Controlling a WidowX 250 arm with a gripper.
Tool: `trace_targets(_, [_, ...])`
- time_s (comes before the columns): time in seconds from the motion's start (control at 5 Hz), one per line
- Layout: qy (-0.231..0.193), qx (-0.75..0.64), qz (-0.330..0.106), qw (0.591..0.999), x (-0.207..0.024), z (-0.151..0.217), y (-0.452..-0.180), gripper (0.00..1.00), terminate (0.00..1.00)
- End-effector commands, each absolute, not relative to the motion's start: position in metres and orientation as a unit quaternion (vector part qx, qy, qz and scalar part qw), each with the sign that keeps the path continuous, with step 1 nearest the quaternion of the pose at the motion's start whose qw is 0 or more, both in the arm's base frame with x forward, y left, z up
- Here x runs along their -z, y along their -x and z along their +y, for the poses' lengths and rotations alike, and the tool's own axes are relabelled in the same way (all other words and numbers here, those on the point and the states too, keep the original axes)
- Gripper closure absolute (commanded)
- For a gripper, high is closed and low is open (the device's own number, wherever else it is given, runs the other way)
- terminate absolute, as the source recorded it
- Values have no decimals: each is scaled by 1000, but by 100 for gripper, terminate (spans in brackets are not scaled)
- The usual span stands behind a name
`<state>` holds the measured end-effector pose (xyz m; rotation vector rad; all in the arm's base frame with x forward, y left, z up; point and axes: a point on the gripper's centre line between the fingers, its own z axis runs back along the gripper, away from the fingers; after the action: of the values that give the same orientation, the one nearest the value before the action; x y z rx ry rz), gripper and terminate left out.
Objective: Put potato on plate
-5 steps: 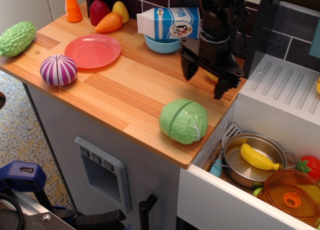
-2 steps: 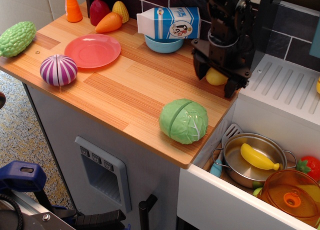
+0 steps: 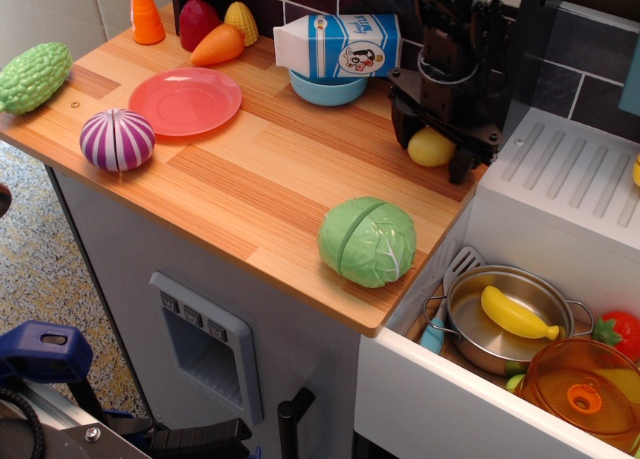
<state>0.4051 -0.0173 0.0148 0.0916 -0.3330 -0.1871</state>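
Observation:
The small yellow potato [image 3: 432, 146] lies on the wooden counter [image 3: 250, 179] at its back right, next to the sink unit. My black gripper [image 3: 430, 155] hangs at a slight tilt over it. Its two fingers [image 3: 400, 135] stand either side of the potato, close to it, and the jaws look open. The potato rests on the counter. The pink-red plate [image 3: 185, 100] lies flat and empty at the counter's left, far from the gripper.
A green cabbage [image 3: 368, 241] sits near the front edge below the gripper. A milk carton [image 3: 338, 47] lies on a blue bowl [image 3: 325, 89] just left of the gripper. A purple onion [image 3: 117, 139] is by the plate. The sink holds a pot [image 3: 478, 331] with a banana [image 3: 518, 314].
My gripper has moved right and toward the back wall, then come down so that its fingers now straddle the potato. The potato has not moved.

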Motion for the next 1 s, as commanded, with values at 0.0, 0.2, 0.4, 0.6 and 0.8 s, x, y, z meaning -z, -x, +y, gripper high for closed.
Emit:
trace_targets(0.0, [-43, 78, -168, 982, -40, -18, -403, 100, 0])
trace_targets(0.2, [-71, 59, -119, 989, -62, 6, -377, 100, 0])
trace_targets(0.4, [-120, 35, -83, 989, -83, 52, -348, 100, 0])
trace_targets(0.6, [-134, 15, -82, 987, -91, 101, -343, 100, 0])
trace_targets(0.8, [-131, 42, -74, 988, -89, 150, -343, 100, 0])
